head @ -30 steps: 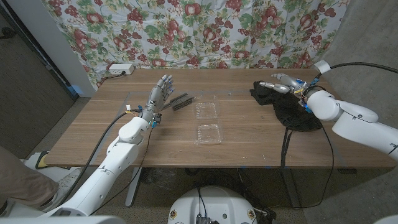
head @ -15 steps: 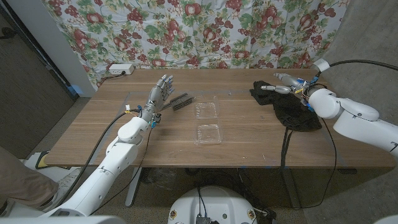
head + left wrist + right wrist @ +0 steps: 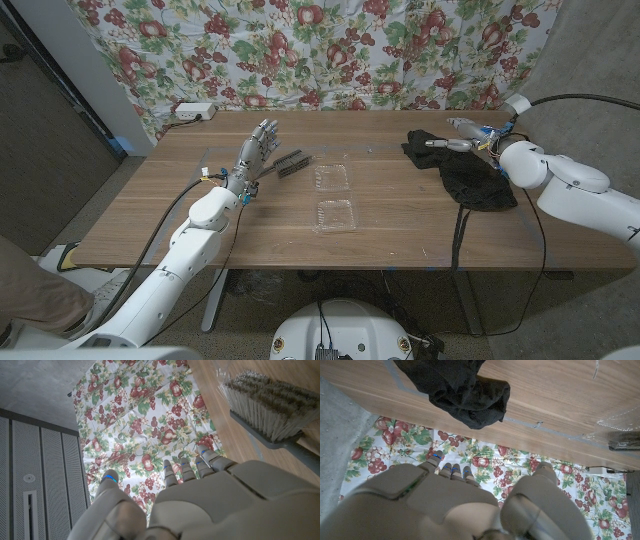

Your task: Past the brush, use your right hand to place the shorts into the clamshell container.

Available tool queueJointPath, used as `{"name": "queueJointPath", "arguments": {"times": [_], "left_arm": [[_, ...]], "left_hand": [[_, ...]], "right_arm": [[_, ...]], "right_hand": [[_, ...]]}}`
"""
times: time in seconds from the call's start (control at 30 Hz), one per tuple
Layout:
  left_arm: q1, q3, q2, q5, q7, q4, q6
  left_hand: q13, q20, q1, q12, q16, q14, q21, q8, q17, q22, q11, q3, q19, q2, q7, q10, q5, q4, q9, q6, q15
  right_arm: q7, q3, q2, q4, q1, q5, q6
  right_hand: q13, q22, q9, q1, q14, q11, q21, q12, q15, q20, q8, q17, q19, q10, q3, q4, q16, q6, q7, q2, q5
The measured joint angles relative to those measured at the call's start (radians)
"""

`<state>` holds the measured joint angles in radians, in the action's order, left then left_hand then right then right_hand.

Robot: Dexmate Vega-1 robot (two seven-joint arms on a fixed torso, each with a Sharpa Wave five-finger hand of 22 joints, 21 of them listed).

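while shorts (image 3: pixel 462 172) lie (crumpled) on table (image 3: pixel 400 220), right hand (image 3: pixel 456 138) hovers empty.

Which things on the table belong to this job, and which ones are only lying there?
Belong to the job:
- shorts, black, heaped near the table's right end
- clamshell container, clear, lying opened out at mid-table
- brush
- right hand, above the shorts

Only lying there:
- white box, far left corner
- left hand, idle

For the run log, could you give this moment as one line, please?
right hand open above shorts | left hand open beside brush | clamshell container open, empty
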<state>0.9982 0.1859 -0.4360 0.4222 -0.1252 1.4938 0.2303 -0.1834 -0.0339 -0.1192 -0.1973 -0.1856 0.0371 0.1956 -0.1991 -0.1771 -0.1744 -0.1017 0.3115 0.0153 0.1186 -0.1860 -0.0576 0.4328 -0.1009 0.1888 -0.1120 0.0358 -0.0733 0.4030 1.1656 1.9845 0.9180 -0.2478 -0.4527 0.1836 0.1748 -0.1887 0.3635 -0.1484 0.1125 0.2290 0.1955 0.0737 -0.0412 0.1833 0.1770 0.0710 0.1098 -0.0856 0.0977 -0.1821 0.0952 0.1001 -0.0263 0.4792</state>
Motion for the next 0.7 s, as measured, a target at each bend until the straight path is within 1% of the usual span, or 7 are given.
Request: {"name": "queueJointPath", "arguments": {"times": [0.13, 0.2, 0.43, 0.5, 0.6, 0.7], "left_arm": [[0.000, 0.000, 0.000, 0.000, 0.001, 0.001, 0.000], [0.000, 0.000, 0.000, 0.000, 0.001, 0.001, 0.000], [0.004, 0.000, -0.001, 0.001, 0.002, 0.001, 0.003], [0.005, -0.001, -0.001, 0.001, 0.002, 0.001, 0.004], [0.005, -0.001, -0.001, 0.002, 0.002, 0.001, 0.005], [0.006, -0.001, -0.001, 0.002, 0.002, 0.000, 0.006]], "left_hand": [[0.000, 0.000, 0.000, 0.000, 0.000, 0.000, 0.000, 0.000, 0.000, 0.000, 0.000, 0.000, 0.000, 0.000, 0.000, 0.000, 0.000, 0.000, 0.000, 0.000, 0.000], [0.000, 0.000, 0.000, 0.000, 0.000, 0.000, 0.000, 0.000, 0.000, 0.000, 0.000, 0.000, 0.000, 0.000, 0.000, 0.000, 0.000, 0.000, 0.000, 0.000, 0.000], [0.000, 0.000, 0.000, 0.000, 0.000, 0.000, 0.000, 0.000, 0.000, 0.000, 0.000, 0.000, 0.000, 0.000, 0.000, 0.000, 0.000, 0.000, 0.000, 0.000, 0.000], [0.000, 0.000, 0.000, 0.000, 0.000, 0.000, 0.000, 0.000, 0.000, 0.000, 0.000, 0.000, 0.000, 0.000, 0.000, 0.000, 0.000, 0.000, 0.000, 0.000, 0.000], [0.000, 0.000, 0.000, 0.000, 0.000, 0.000, 0.000, 0.000, 0.000, 0.000, 0.000, -0.003, 0.000, 0.000, 0.000, 0.000, 0.000, -0.003, 0.000, 0.000, 0.000], [0.000, 0.001, 0.000, 0.000, 0.000, 0.000, 0.000, 0.000, 0.000, 0.000, 0.000, -0.003, 0.001, 0.000, 0.000, 0.000, 0.000, -0.003, 0.000, 0.000, 0.000]], "right_arm": [[-0.006, 0.007, -0.001, -0.004, -0.006, -0.018, -0.009], [-0.009, 0.010, -0.003, -0.007, -0.009, -0.025, -0.011], [-0.025, 0.022, -0.006, -0.019, -0.024, -0.053, -0.018], [-0.030, 0.026, -0.007, -0.022, -0.030, -0.062, -0.019], [-0.041, 0.033, -0.010, -0.029, -0.039, -0.075, -0.023], [-0.051, 0.039, -0.013, -0.036, -0.048, -0.085, -0.024]], "right_hand": [[0.000, 0.000, 0.000, 0.000, 0.000, 0.000, 0.000, 0.000, 0.000, 0.000, 0.000, 0.000, 0.000, 0.000, -0.004, 0.002, 0.000, 0.000, 0.000, 0.000, 0.000], [0.000, 0.000, 0.000, 0.000, 0.000, -0.002, 0.000, 0.000, 0.000, 0.000, 0.000, 0.000, 0.000, -0.002, -0.007, -0.001, 0.000, 0.000, 0.000, 0.000, 0.005], [0.000, 0.000, 0.000, 0.000, 0.000, -0.004, 0.000, 0.002, 0.000, 0.000, 0.000, 0.000, 0.000, -0.004, -0.007, -0.001, 0.000, -0.001, 0.001, 0.000, 0.006], [0.000, 0.000, 0.000, 0.000, 0.000, -0.005, 0.000, 0.005, 0.000, 0.000, 0.000, 0.000, 0.000, -0.005, -0.007, -0.001, 0.000, -0.006, 0.005, 0.000, 0.006], [0.000, 0.000, 0.000, 0.000, 0.000, -0.009, -0.004, 0.005, 0.000, -0.006, 0.006, 0.000, -0.006, -0.009, -0.007, -0.001, 0.000, -0.006, 0.005, 0.000, 0.006], [0.000, 0.000, 0.000, 0.000, 0.000, -0.009, -0.004, 0.005, 0.000, -0.007, 0.006, 0.000, -0.007, -0.009, -0.007, -0.001, 0.000, -0.006, 0.005, 0.000, 0.012]]}}
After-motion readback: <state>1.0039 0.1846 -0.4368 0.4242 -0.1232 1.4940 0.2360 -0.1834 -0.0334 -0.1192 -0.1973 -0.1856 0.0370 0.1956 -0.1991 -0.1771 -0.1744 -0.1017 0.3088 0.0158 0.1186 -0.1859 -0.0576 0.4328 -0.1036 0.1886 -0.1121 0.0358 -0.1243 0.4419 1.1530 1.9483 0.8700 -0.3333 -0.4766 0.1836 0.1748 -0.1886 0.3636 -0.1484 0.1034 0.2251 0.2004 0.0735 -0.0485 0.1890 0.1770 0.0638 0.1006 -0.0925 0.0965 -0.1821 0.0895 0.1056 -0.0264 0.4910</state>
